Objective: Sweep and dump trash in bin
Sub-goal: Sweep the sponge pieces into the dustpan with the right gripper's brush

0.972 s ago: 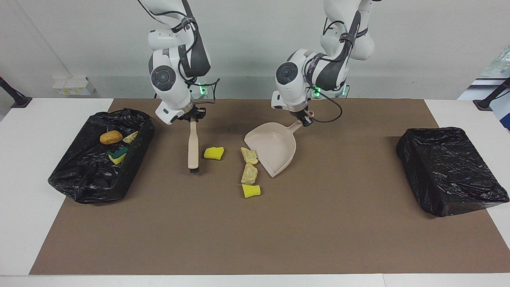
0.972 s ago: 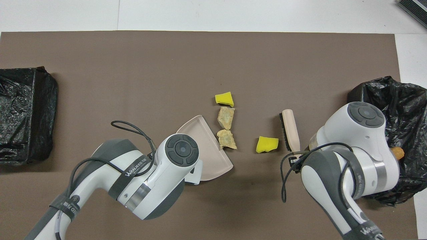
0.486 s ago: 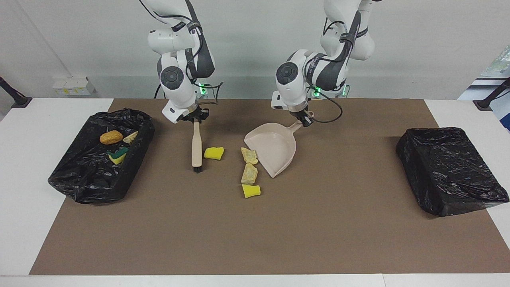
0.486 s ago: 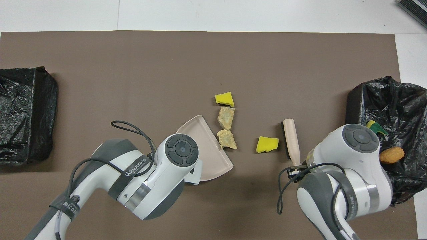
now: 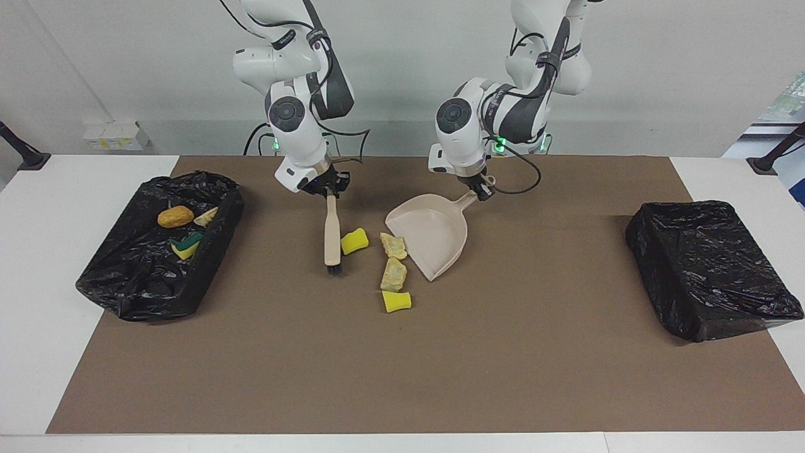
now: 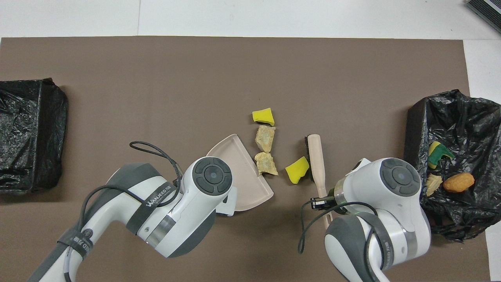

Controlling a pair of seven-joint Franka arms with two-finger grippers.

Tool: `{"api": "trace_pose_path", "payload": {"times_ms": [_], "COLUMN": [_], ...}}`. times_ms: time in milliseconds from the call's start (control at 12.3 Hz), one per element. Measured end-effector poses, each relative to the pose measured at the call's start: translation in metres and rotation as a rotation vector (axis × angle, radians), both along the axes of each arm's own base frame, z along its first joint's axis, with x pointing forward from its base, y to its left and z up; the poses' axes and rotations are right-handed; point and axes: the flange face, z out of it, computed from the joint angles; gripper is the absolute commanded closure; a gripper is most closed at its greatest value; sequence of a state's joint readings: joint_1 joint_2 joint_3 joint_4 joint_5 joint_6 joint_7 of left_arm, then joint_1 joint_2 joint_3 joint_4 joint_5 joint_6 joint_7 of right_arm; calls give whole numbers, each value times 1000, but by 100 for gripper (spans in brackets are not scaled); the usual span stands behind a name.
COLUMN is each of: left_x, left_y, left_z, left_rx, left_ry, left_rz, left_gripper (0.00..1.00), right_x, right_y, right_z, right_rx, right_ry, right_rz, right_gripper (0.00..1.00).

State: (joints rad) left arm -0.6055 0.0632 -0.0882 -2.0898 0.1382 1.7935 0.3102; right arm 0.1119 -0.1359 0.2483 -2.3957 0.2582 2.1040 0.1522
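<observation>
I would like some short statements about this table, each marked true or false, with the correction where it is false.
1. The right gripper holds the brush by its handle. True.
2. The brush touches a yellow sponge piece. True.
3. The dustpan already has scraps in it. False: it is empty; two pale chunks lie at its edge on the mat.
4. The bin at the right arm's end holds an orange-brown lump. True.
5. The left gripper hangs free over the mat. False: it is shut on the dustpan's handle.
6. Four scraps lie on the mat. True.
</observation>
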Motion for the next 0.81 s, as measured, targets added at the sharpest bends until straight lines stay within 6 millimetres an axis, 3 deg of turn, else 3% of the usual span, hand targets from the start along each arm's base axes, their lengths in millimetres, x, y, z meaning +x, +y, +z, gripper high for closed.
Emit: {"api": "trace_pose_path", "payload": {"times_ms": [324, 648, 810], "left_x": [4, 4, 4], "left_y": [4, 4, 4], "left_z": [0, 0, 0], "left_rx": [-3, -3, -3], "left_ry": [-3, -4, -3], "left_rz": [10, 10, 10], "left_gripper": [100, 100, 100], "right_x": [-4, -1, -2], "right_y": [36, 42, 58], "right_z": [-4, -10, -3], "right_rx": [49, 59, 89], "right_ry": [-39, -16, -8], "right_rz": [-20, -39, -76], "right_gripper": [100, 100, 100]}}
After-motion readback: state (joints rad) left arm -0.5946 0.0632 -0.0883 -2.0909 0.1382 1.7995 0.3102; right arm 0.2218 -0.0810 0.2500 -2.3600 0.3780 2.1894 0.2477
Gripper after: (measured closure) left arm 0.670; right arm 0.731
